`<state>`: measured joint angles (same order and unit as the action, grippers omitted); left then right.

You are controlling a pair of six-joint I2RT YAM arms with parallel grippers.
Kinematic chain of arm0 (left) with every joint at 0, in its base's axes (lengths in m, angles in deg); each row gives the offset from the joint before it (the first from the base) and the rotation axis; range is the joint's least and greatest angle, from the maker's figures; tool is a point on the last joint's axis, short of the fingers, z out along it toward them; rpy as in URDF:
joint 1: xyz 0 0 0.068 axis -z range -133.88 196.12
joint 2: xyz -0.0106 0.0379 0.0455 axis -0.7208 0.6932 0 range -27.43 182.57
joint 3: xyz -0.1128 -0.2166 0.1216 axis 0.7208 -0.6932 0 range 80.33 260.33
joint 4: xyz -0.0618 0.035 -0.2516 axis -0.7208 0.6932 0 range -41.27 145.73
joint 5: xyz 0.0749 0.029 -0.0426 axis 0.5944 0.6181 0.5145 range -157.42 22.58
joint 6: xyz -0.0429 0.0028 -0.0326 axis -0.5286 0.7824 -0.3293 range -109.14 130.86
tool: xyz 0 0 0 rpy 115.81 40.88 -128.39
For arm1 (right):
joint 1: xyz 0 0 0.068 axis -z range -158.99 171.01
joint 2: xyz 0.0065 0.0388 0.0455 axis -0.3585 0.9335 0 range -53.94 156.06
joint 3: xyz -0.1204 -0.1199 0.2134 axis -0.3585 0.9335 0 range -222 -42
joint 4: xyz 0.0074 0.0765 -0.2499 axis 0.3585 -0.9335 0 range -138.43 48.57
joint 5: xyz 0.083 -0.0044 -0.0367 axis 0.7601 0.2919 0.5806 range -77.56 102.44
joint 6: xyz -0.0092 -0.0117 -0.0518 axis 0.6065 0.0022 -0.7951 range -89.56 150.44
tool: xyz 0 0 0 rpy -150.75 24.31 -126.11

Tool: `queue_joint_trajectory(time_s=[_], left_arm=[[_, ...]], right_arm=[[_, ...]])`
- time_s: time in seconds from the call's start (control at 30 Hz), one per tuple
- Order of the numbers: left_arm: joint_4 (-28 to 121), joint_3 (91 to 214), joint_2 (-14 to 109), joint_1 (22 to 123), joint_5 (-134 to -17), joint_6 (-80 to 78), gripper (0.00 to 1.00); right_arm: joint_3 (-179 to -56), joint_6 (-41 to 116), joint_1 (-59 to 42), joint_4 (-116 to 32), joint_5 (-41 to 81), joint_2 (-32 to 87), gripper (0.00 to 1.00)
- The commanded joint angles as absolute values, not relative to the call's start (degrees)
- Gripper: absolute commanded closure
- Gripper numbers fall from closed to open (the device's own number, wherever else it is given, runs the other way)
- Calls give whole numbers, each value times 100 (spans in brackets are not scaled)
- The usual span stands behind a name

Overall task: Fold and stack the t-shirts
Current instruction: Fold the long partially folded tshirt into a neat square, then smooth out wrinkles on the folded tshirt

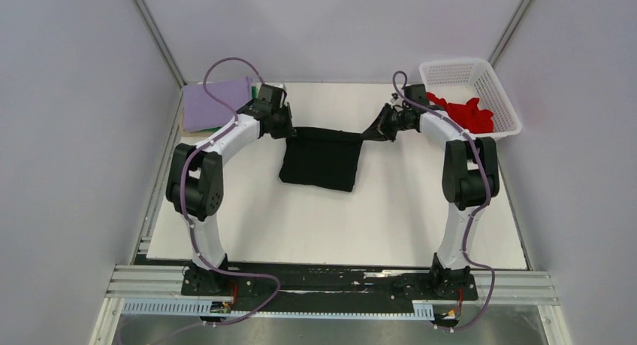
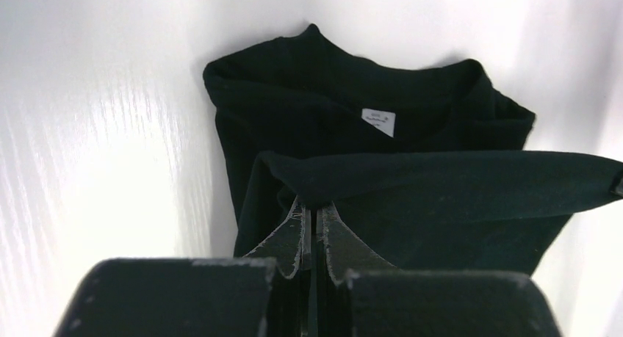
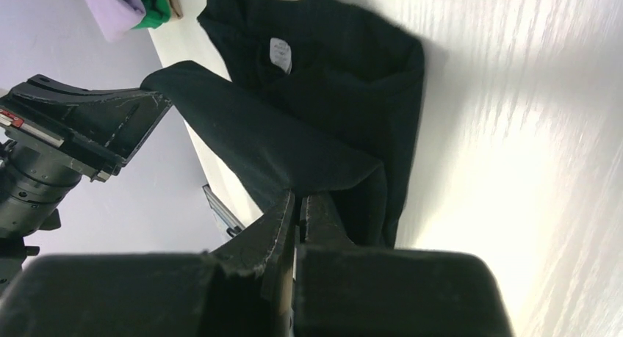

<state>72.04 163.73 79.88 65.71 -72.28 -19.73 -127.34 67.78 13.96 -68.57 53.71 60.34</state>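
Black t-shirt (image 1: 321, 161) lies mid-way across your white surface (image 1: 338, 225), its near edge lifted and stretched taut between both arms. At the far right corner sits a white basket (image 1: 502, 97) with red t-shirts (image 1: 466, 113) bunched inside. At the far left corner a lilac t-shirt (image 1: 214, 103) lies folded, a green t-shirt (image 3: 156, 3) showing at its edge. Your left fingers (image 2: 291, 234) pinch 1 end of the raised edge; your right fingers (image 3: 273, 229) pinch the other. A small white label (image 2: 378, 121) shows inside the collar.
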Motion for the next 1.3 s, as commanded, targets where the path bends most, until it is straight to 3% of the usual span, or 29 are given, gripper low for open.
queue_joint_trajectory(time_s=[0.0, 0.07, 0.2, 0.23, 0.27, 0.3, 0.33, 0.37, 0.43, 0.53, 0.57, 0.8, 1.03, 1.27], left_arm=[[7016, 16765, 8310, 6400, -6934, -1821, 100], [6947, 16865, 8487, 6370, -7033, -1796, 100], [7138, 17327, 8876, 6336, -7081, -1846, 100], [7144, 17369, 8924, 6331, -7040, -1862, 94], [7116, 17407, 8927, 6328, -7005, -1865, 87], [7099, 17427, 8900, 6324, -6948, -1873, 58], [7111, 17483, 8879, 6325, -6920, -1864, 44], [7175, 17513, 8816, 6326, -6885, -1866, 14], [7250, 17568, 8654, 6326, -6929, -1877, 2], [7109, 17418, 8268, 6334, -7272, -1968, 0], [7037, 17340, 8190, 6339, -7591, -2010, 0], [5974, 16035, 7637, 6495, -9195, -2770, 0], [5413, 14505, 7227, 6668, -9010, -2743, 0], [5043, 13735, 7674, 6668, -9200, -2711, 0]], right_arm=[[-13285, 6578, 1507, -6623, 5113, 6435, 100], [-13496, 6515, 1515, -6620, 5093, 6701, 100], [-14018, 6437, 1547, -6621, 5312, 7225, 91], [-14152, 6399, 1551, -6621, 5408, 7296, 81], [-14274, 6372, 1549, -6646, 5485, 7339, 65], [-14358, 6370, 1557, -6654, 5516, 7318, 48], [-14395, 6351, 1551, -6665, 5531, 7259, 40], [-14385, 6342, 1553, -6672, 5517, 7157, 33], [-14222, 6319, 1556, -6680, 5451, 6823, 23], [-13646, 6292, 1504, -6659, 5350, 6227, 1], [-13430, 6288, 1460, -6615, 5361, 6017, 0], [-12727, 6853, 1101, -5810, 6004, 5582, 0], [-13478, 7450, 900, -5188, 6173, 6655, 0], [-13984, 7585, 906, -5119, 5646, 7871, 0]])
